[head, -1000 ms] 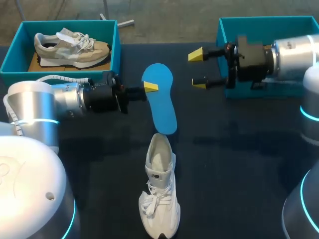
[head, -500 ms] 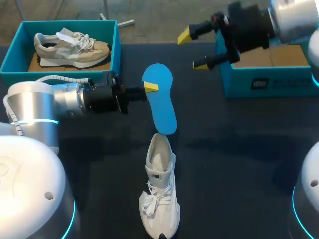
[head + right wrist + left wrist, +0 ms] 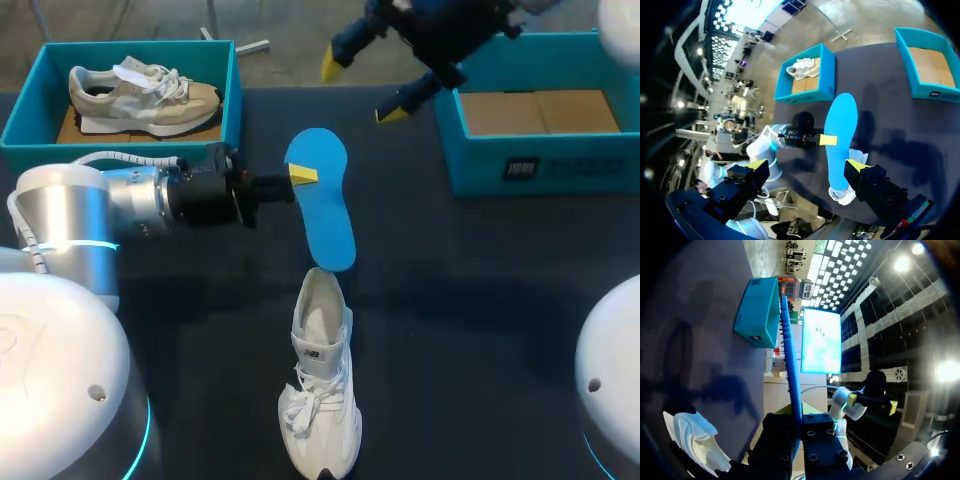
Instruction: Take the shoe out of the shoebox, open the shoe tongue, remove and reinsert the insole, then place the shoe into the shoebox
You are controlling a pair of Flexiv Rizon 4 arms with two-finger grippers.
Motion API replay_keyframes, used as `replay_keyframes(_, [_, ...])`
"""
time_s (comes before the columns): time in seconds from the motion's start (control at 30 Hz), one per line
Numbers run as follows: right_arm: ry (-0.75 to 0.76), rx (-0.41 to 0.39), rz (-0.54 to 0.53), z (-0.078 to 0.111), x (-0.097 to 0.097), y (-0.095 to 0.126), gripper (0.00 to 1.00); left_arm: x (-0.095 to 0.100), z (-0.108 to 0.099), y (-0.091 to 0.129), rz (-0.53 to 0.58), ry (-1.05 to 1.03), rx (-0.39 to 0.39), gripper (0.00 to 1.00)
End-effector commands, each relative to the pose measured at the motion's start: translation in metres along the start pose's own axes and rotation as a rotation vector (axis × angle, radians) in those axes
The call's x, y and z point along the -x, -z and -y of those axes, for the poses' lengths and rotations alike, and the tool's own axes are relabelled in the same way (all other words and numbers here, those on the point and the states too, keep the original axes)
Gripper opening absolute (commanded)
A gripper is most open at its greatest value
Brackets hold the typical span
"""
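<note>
My left gripper is shut on the edge of a blue insole, which hangs above the table's middle. In the left wrist view the insole stands edge-on between my fingers. A white shoe lies on the table below the insole, heel end toward it and tongue open. My right gripper is raised high near the table's back, open and empty. From its wrist view the right gripper looks down on the insole and the shoe, partly hidden by it. The empty teal shoebox sits at back right.
A second teal box at back left holds a beige and grey shoe. Dark table surface stretches between the white shoe and the right box.
My right arm has risen and swung left and back, away from the right shoebox. The left gripper, the insole and the shoe have not moved.
</note>
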State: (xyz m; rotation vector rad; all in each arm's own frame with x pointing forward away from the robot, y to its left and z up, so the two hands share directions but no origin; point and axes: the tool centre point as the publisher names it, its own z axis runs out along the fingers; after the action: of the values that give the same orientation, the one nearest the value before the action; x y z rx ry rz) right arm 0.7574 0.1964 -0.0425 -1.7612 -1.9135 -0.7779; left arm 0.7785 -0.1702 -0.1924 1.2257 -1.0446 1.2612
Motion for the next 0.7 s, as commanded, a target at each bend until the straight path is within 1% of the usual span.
replay_keyframes(0.03, [-0.01,-0.004,0.38,-0.005,-0.014,-0.017,1.0,-0.001,-0.001,0.001,0.003,0.001,0.001,0.0])
replay_keyframes(0.17, [-0.009,0.009,0.415,-0.003,-0.021,-0.026,1.0,-0.001,-0.001,0.001,0.003,0.001,0.001,0.0])
replay_keyframes(0.23, [-0.011,0.002,0.456,-0.002,-0.026,-0.031,1.0,-0.001,-0.001,0.001,0.003,0.001,0.001,0.0])
replay_keyframes(0.37, [-0.008,-0.005,0.489,0.0,-0.032,-0.039,1.0,-0.001,-0.001,0.001,0.003,0.001,0.001,0.0])
replay_keyframes(0.5, [-0.014,-0.008,0.52,0.003,-0.036,-0.044,1.0,-0.001,-0.001,0.001,0.003,0.001,0.001,0.0])
replay_keyframes(0.57, [-0.027,-0.011,0.554,0.005,-0.039,-0.046,1.0,-0.001,-0.001,0.001,0.003,0.001,0.001,0.0])
replay_keyframes(0.7, [-0.028,-0.019,0.576,0.008,-0.042,-0.05,1.0,-0.001,-0.001,0.001,0.003,0.001,0.001,0.0])
